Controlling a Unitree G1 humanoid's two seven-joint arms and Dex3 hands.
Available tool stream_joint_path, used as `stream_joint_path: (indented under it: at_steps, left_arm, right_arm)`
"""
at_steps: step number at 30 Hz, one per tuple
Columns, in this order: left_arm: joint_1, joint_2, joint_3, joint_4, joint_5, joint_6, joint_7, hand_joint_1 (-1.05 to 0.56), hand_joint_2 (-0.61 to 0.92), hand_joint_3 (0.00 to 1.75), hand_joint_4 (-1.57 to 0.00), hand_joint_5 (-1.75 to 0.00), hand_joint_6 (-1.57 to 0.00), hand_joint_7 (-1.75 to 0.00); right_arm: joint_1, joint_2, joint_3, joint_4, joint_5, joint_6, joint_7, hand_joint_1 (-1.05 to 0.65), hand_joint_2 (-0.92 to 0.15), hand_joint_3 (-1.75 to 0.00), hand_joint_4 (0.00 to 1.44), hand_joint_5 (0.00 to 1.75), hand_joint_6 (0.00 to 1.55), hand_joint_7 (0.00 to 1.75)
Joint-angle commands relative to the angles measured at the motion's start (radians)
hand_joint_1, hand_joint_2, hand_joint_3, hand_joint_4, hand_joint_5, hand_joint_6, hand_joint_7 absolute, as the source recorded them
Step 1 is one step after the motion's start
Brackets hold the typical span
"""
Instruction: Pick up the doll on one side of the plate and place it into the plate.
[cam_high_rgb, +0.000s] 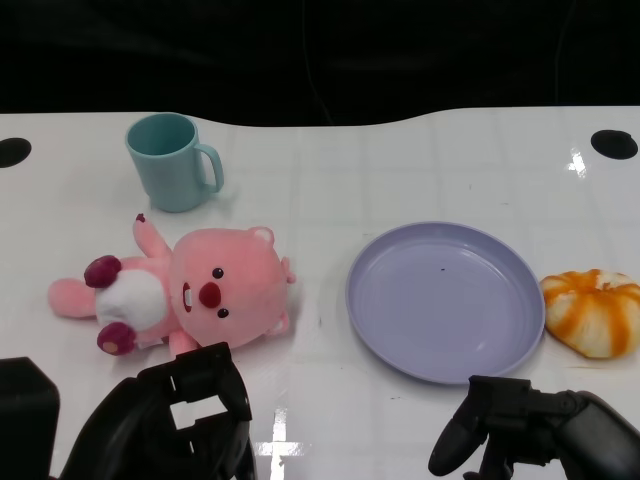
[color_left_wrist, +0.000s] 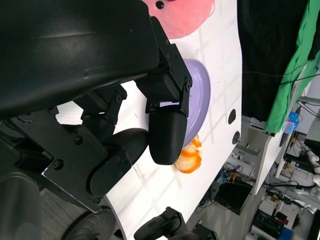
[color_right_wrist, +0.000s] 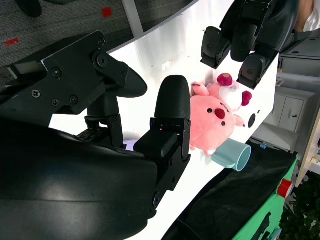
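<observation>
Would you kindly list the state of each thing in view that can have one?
doll: lying on its back, left of the plate, not held
plate: empty, flat on the table
mug: upright, looks empty
orange-and-white toy: resting beside the plate's right edge
left hand: closed, near the doll
right hand: slightly open, holding nothing

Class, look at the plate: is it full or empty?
Empty. The plate shows only bare purple surface; the doll lies on the table beside it.
</observation>
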Motion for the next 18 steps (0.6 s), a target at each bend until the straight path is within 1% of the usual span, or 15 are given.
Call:
stream_joint_path:
  at_steps: [1,9,18]
  left_arm:
    - [0.008,0.012,0.008,-0.002,0.006,-0.006,-0.003,-0.19,0.39,1.37,-0.85,-1.75,-0.78,-1.60]
    - [0.010,0.014,0.005,-0.012,0.007,-0.001,0.003,-0.20,0.38,1.40,-0.85,-1.75,-0.80,-1.57]
    - [0.013,0.017,0.003,-0.014,0.018,-0.018,-0.002,-0.21,0.39,1.37,-0.84,-1.75,-0.79,-1.58]
  right_arm:
    - [0.003,-0.005,-0.003,0.000,0.002,-0.015,-0.004,-0.09,-0.60,-0.98,0.65,1.55,0.63,1.19]
    - [0.004,-0.007,-0.004,-0.007,0.002,-0.017,-0.003,-0.09,-0.60,-0.98,0.65,1.56,0.63,1.19]
    - [0.008,-0.012,-0.009,-0.003,-0.002,-0.045,-0.001,-0.08,-0.58,-1.02,0.66,1.56,0.63,1.20]
